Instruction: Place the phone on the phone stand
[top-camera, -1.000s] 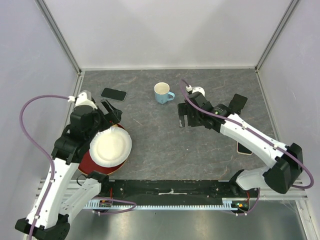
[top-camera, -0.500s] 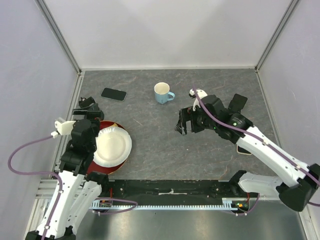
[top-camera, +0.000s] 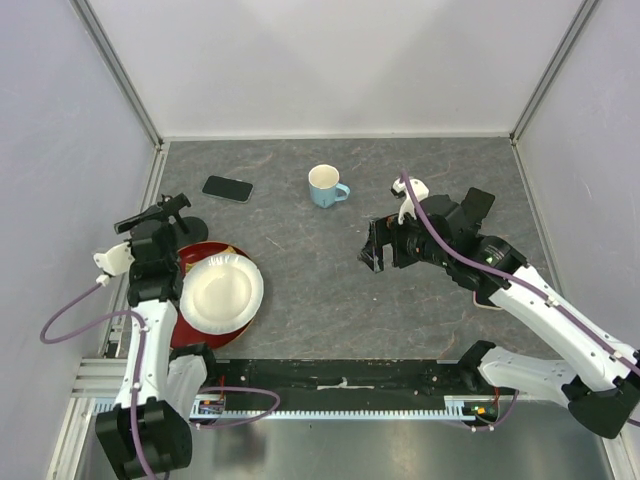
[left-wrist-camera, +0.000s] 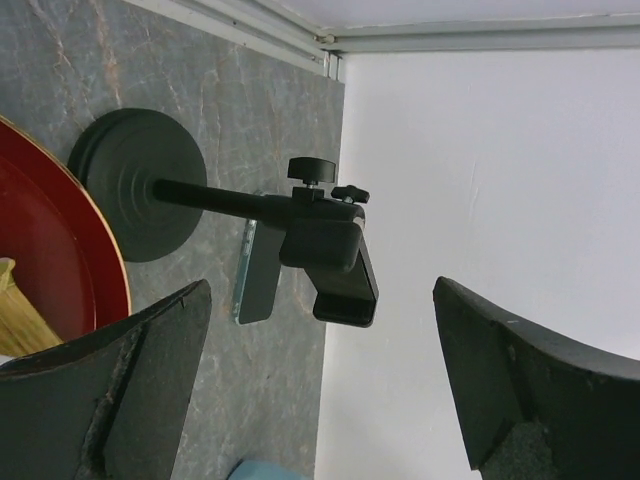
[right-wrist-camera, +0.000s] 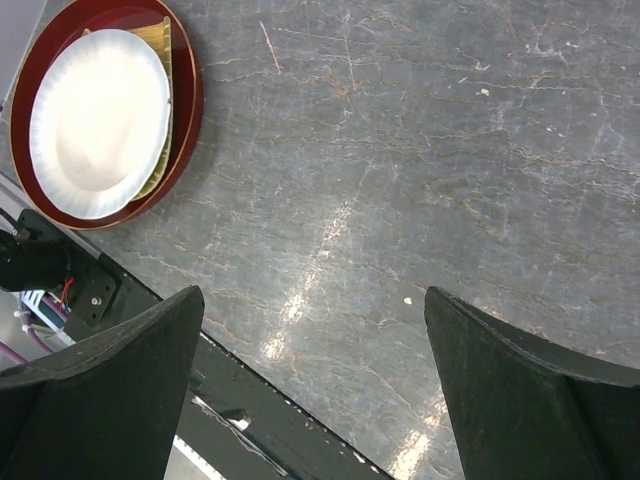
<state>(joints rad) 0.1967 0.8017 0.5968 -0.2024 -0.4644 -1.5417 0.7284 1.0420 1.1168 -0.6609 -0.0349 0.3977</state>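
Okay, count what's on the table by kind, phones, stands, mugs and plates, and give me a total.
Phones: 1 in plain view, the black phone
Phone stands: 1, the phone stand
Mugs: 1, the blue mug
Plates: 2, a paper plate on a red plate
Total: 5; a black item far right is unclear, not counted.

The phone (top-camera: 227, 188) is a slim dark rectangle lying flat on the table (top-camera: 320, 290) near its far left corner, long side roughly along the back edge; which face is up cannot be told. The phone stand (left-wrist-camera: 225, 202) is all black: a round base (left-wrist-camera: 135, 185) sits flat on the table, and a thin rod rises at a tilt to a clamp head (left-wrist-camera: 325, 245) topped by a small knob. The clamp holds nothing. The stand is just nearer than the phone, apart from it.
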